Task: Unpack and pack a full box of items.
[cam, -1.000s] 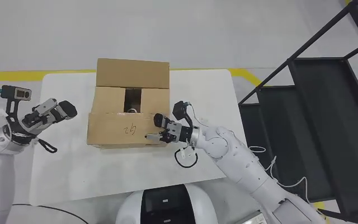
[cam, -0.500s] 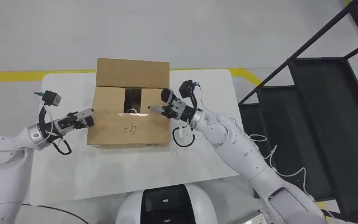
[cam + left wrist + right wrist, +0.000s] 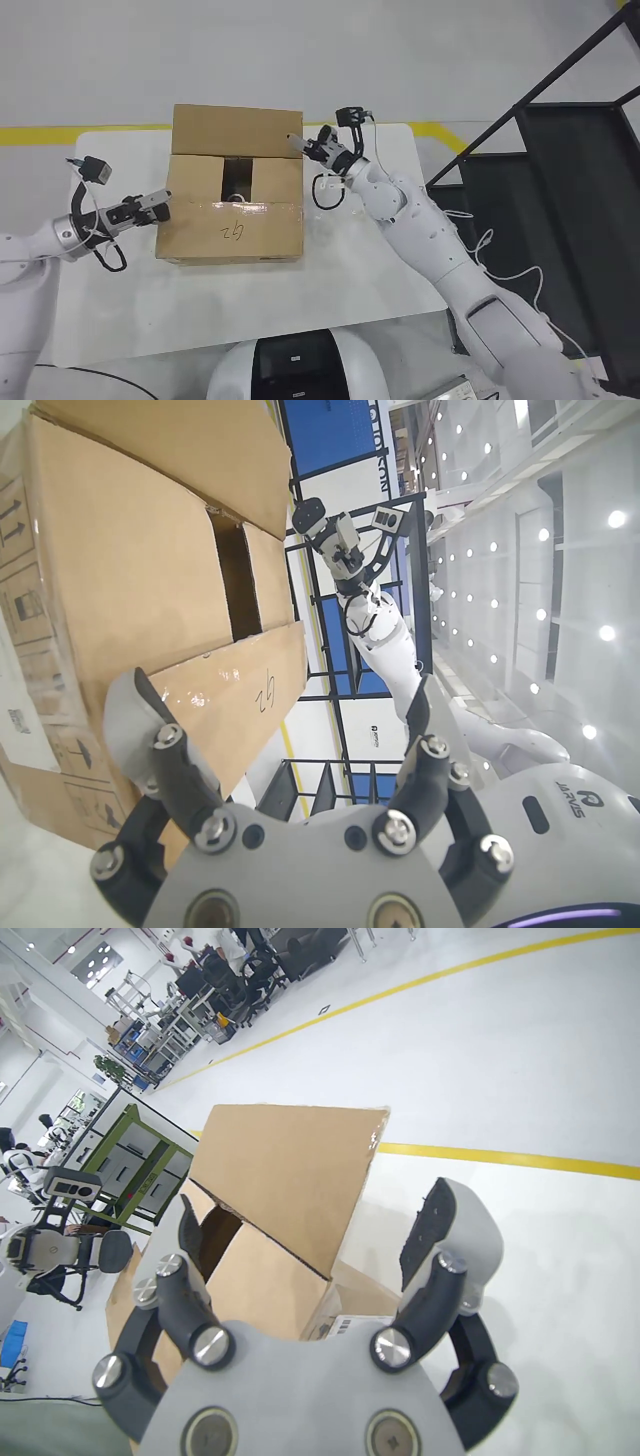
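A brown cardboard box [image 3: 200, 190] stands mid-table, its side flaps folded in with a dark gap [image 3: 236, 180] between them. The far flap [image 3: 236, 130] is spread away from me; the near flap [image 3: 232, 232] bears handwriting. My left gripper [image 3: 160, 205] is open at the box's left edge, and in the left wrist view the near flap [image 3: 235, 700] lies between its fingertips [image 3: 135, 705]. My right gripper [image 3: 297, 143] is open at the far flap's right corner. In the right wrist view the far flap [image 3: 290, 1178] sits just ahead of that gripper [image 3: 315, 1228].
The white table [image 3: 370, 270] has free surface to the right of and in front of the box. A black metal stair frame [image 3: 540, 200] stands off the table's right side. A yellow floor line [image 3: 60, 133] runs behind.
My right gripper has travelled from the box's near right corner along the right side to the far flap's corner. My left gripper has moved in to the box's left edge.
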Controlling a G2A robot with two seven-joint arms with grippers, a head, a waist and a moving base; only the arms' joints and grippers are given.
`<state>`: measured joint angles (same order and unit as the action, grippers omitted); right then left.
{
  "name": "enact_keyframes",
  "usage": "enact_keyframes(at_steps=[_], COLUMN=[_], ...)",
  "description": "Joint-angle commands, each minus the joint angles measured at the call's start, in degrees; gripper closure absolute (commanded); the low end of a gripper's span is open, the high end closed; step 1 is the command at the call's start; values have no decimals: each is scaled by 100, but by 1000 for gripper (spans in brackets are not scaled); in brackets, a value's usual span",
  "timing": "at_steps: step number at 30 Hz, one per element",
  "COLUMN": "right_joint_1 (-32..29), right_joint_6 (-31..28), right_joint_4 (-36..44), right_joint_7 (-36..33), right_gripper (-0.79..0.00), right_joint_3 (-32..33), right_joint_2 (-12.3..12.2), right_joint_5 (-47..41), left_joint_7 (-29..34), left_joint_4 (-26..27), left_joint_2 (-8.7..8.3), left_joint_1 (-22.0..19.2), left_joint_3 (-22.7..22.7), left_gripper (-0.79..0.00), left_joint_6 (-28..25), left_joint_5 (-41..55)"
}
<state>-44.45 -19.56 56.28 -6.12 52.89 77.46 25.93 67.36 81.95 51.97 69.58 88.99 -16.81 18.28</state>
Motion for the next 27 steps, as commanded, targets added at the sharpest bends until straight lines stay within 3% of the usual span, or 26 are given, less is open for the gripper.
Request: enact_keyframes(at_steps=[1,7,14,23,27], right_joint_1=[172,581,821,632,352], right_joint_6=[-31,-552,-1412,-2926,-3240], right_joint_4=[-281,-981,-1546,-1247,-763], right_joint_7=[-75,-460,-276,-84,-147], right_gripper=[-785,-785,-785,-785,-785], right_joint_3=[-92,-470,-580,-236,-47], right_joint_2=[74,366,561,385,258], right_joint_5=[-150,-697,-949,-550,-296], left_joint_7=[-29,-74,-150,-198,-224], left_joint_4=[24,108,193,199,230], left_joint_2=[-7,-29,-40,-37,-34], left_joint_1=[13,60,88,48,24], left_joint_3=[16,49,10,-153,-216], left_gripper=[-785,-785,-785,-785,-785], left_joint_6=[19,72,107,115,83], left_joint_5=[-14,-47,-87,-126,-119])
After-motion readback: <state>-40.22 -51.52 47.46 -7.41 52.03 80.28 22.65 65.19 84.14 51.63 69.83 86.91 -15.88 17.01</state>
